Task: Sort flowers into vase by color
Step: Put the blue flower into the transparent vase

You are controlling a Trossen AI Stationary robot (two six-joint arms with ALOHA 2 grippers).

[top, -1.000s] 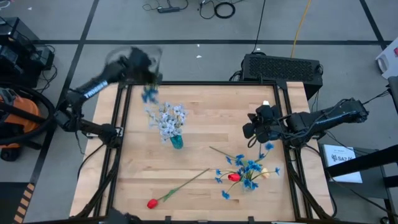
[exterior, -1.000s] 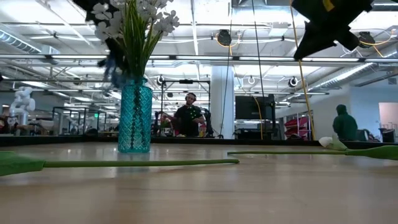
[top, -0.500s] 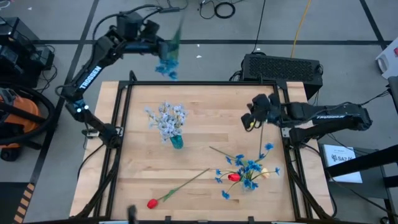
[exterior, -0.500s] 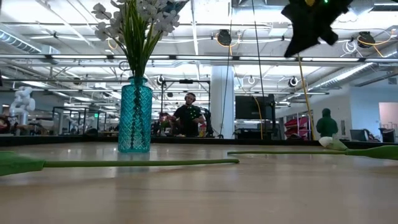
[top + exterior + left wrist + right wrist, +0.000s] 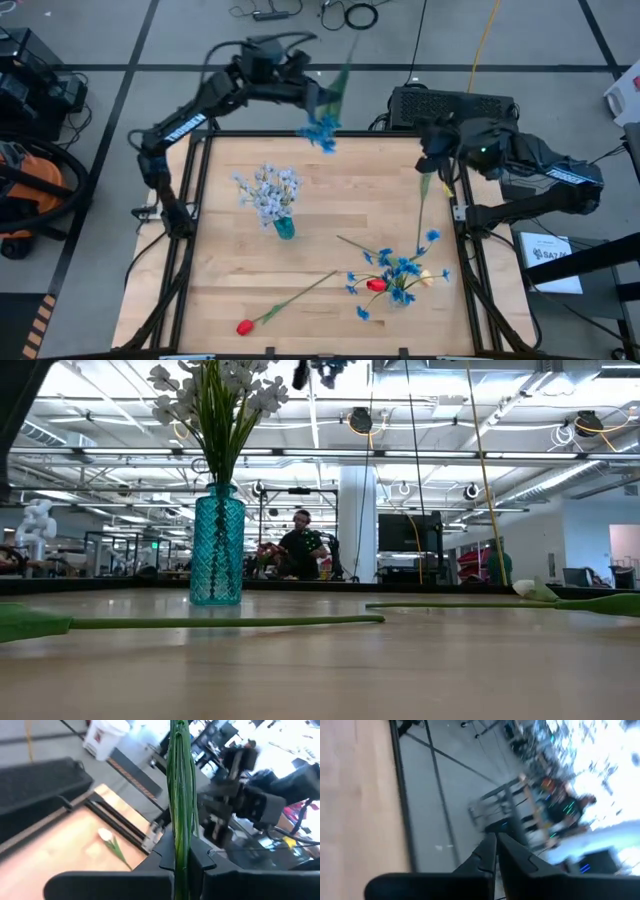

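Note:
My left gripper [image 5: 312, 100] hovers over the table's far edge, shut on a bright blue spray [image 5: 321, 133] whose green stem [image 5: 180, 785] runs out past the fingers. My right gripper [image 5: 433, 155] is shut and empty, high above the far right corner; its fingers [image 5: 496, 845] meet. A teal vase [image 5: 284, 228] holds pale blue-white sprays [image 5: 215, 395]. A white tulip [image 5: 105, 835] lies flat under the right arm. Blue sprays, a red tulip [image 5: 376, 285] and a cream bud [image 5: 425, 278] lie heaped near right. Another red tulip [image 5: 245, 326] lies near left. My left gripper pinches the blue spray's green stem [image 5: 180, 851] between its two fingers. The stem's free length sticks out beyond the fingertips, and the blue blossoms [image 5: 321, 133] hang on the other side of the hold. The spray is lifted clear of the table.
A black box [image 5: 455, 105] stands just beyond the far edge, close to both grippers. Black rails frame the table [image 5: 330, 190]. Bare wood lies between the vase and the heap. People stand in the room beyond.
My left gripper has carried the blue spray up and away from the vase, past the far edge, then rightward along that edge. My right gripper has risen and moved toward the far right corner, leaving the low view. The flowers on the table have stayed put.

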